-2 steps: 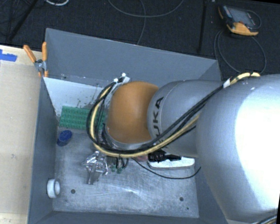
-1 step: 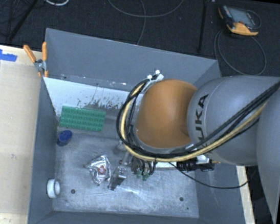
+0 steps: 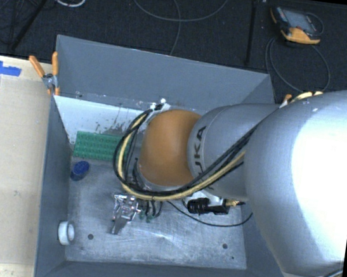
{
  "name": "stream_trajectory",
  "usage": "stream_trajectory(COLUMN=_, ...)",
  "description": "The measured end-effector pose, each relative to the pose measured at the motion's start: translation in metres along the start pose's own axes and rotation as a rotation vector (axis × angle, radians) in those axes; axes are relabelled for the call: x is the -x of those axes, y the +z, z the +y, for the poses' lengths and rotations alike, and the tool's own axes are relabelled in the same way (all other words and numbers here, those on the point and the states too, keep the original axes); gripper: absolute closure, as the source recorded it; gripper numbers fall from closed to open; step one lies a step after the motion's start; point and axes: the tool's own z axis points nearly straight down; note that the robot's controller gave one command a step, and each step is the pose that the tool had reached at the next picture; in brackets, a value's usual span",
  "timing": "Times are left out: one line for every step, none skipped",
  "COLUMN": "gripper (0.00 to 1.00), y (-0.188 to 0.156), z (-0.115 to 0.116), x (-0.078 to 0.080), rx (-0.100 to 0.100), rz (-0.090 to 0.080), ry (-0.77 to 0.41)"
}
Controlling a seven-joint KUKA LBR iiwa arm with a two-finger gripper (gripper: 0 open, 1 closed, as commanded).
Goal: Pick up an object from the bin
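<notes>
Down in the grey bin (image 3: 178, 244), we're watching the gripper (image 3: 122, 217) hovering down-right of the green block (image 3: 97, 146); we're not making out its opening.

light: bright overhead | glare: silver arm (image 3: 308, 179) | shadow: bin (image 3: 169, 76) floor under arm

Arm (image 3: 283, 176) in from right, wrist (image 3: 166, 146) angled down

In the bin (image 3: 169, 79), on the floor's far left, a studded block (image 3: 97, 146) against the far wall's foot. Just near of its left end, a small round cap (image 3: 80, 169). Well nearer, in the near-left corner, a small roll (image 3: 66, 233). Right of all three, over mid-floor, the jaws, apart from each. Above the bin's right half, the arm (image 3: 295, 184).
</notes>
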Motion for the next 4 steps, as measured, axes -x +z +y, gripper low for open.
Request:
stream_trajectory(gripper=1.00, y=-0.004, z=0.000, x=0.001, rx=0.002, rz=-0.002, ry=0.003)
stream_trajectory(gripper=1.00, y=-0.135, z=-0.017, x=-0.009, rx=-0.001, rz=-0.003, ry=-0.171)
stream_trajectory(gripper=1.00, y=-0.124, z=-0.023, x=-0.029, rx=-0.004, rz=0.008, ry=-0.138)
stream_trajectory(gripper=1.00, y=-0.162, z=-0.023, x=-0.010, rx=-0.002, rz=0.001, ry=-0.385)
